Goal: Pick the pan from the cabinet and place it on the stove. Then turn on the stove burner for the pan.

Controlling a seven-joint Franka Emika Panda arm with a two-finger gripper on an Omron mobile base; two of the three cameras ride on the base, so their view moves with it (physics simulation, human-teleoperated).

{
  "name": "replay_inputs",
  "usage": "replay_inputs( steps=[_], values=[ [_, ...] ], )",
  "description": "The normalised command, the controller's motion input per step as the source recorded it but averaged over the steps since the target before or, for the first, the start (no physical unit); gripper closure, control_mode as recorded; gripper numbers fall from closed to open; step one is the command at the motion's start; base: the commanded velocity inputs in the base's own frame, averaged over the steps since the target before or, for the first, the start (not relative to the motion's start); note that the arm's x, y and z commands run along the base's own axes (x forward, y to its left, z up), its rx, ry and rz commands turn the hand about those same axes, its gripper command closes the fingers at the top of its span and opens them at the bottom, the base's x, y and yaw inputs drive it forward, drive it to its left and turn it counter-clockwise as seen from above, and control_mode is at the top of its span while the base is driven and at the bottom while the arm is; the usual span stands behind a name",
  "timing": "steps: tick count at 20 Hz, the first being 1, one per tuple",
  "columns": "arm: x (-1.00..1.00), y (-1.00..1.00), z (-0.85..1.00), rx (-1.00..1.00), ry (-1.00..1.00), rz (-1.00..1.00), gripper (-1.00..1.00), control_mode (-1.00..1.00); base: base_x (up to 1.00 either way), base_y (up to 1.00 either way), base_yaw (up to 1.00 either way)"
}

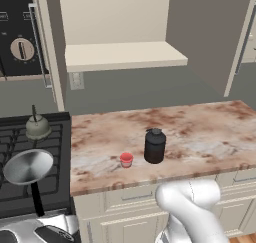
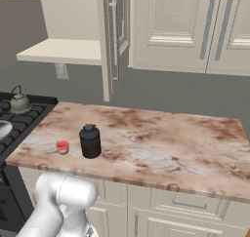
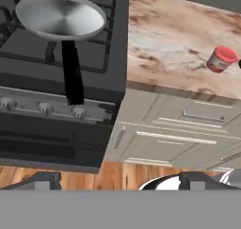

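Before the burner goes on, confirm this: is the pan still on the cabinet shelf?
No. The pan sits on the stove grates, and the cabinet shelf holds nothing.

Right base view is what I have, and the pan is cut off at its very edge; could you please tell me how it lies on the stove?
Observer: The pan rests on the stove grates, in front of the kettle, with its handle pointing toward the front.
Operator: Thank you. Where are the knobs, please?
Observer: The knobs line the silvery front strip, and the handle's end hangs just above the rightmost one in the hand view.
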Motion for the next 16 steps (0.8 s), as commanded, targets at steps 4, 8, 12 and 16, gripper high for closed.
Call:
replay_inputs(
  steps=[4,8,12,16],
  values=[
    [-0.19,-0.18,-0.22,0.21,-0.36,0.04,-1.00,-1.00,0.00,0.00,0.00],
    [-0.01,-0.11,-0.27,0.21,-0.28,0.00,-1.00,-1.00,0.00,0.00,0.00],
    [0.07,-0.09,-0.16,0.22,-0.16,0.00,-1.00,-1.00,0.00,0.00,0.00],
    [0.18,-0.02,-0.08,0.21,-0.12,0.00,-1.00,-1.00,0.00,0.00,0.00]
  ],
)
